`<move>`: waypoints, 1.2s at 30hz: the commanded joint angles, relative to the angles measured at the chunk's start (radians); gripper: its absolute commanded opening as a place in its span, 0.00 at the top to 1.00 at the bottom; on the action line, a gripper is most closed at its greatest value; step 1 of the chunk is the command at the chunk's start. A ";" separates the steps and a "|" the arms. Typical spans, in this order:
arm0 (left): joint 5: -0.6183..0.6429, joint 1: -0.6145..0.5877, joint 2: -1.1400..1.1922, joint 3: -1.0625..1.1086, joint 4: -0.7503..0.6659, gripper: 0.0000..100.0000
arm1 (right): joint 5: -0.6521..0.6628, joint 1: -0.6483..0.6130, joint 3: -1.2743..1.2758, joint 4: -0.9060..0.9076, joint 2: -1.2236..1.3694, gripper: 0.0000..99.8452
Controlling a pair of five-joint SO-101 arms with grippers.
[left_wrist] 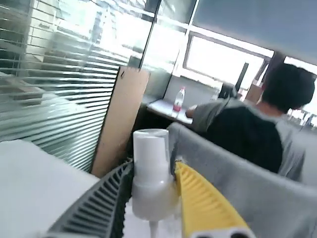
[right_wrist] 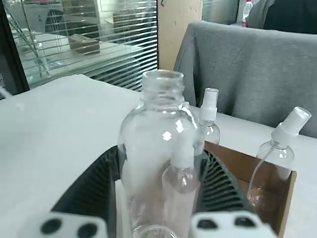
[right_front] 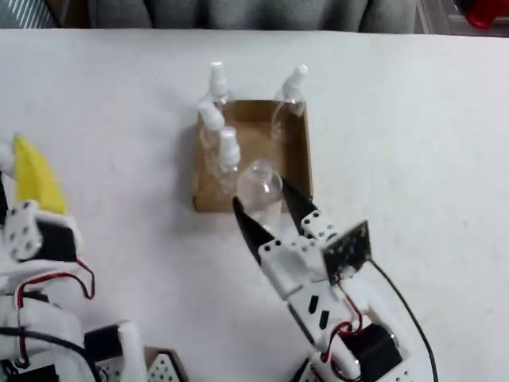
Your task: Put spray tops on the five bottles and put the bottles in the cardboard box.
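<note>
Clamped the right gripper (right_front: pixel 262 199), black and ribbed, on a clear round-shouldered plastic bottle (right_front: pixel 259 181), threaded neck uncapped, at the 6 o'clock edge of the brown cardboard box (right_front: pixel 305 155). Counted 4 capped bottles (right_front: pixel 228 155), clear bodies under white sprayers: 2 by the 9 o'clock wall, 1 each at 11 and 1 o'clock. Pinched a white spray top (left_wrist: pixel 150 148), thin dip tube below, in the left gripper (left_wrist: pixel 151 171), 1 side grey and 1 yellow, well apart from the box toward 9 o'clock over the white table (right_front: pixel 398 119).

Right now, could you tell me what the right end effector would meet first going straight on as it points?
Probably the capped bottle standing in the cardboard box, just beyond the open bottle it holds; depth is unclear.
</note>
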 commanded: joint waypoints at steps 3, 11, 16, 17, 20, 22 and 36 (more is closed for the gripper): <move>0.195 0.062 -0.004 -0.018 -0.356 0.98 | -0.011 -0.067 0.015 -0.024 -0.019 0.98; -0.074 0.323 0.254 -0.098 -0.479 0.98 | -0.003 -0.137 0.057 -0.018 -0.021 0.98; -0.130 0.415 0.360 -0.161 -0.479 0.98 | -0.003 -0.142 0.087 -0.018 -0.021 0.98; -0.141 0.441 0.369 -0.166 -0.479 0.98 | -0.003 -0.142 0.094 -0.018 -0.021 0.98; -0.206 0.535 0.395 -0.166 -0.468 0.98 | -0.003 -0.142 0.115 -0.018 -0.021 0.98; -0.239 0.601 0.421 -0.167 -0.420 0.98 | -0.003 -0.139 0.138 -0.018 -0.021 0.98; -0.288 0.733 0.432 -0.175 -0.222 0.98 | -0.002 -0.136 0.172 -0.024 -0.021 0.98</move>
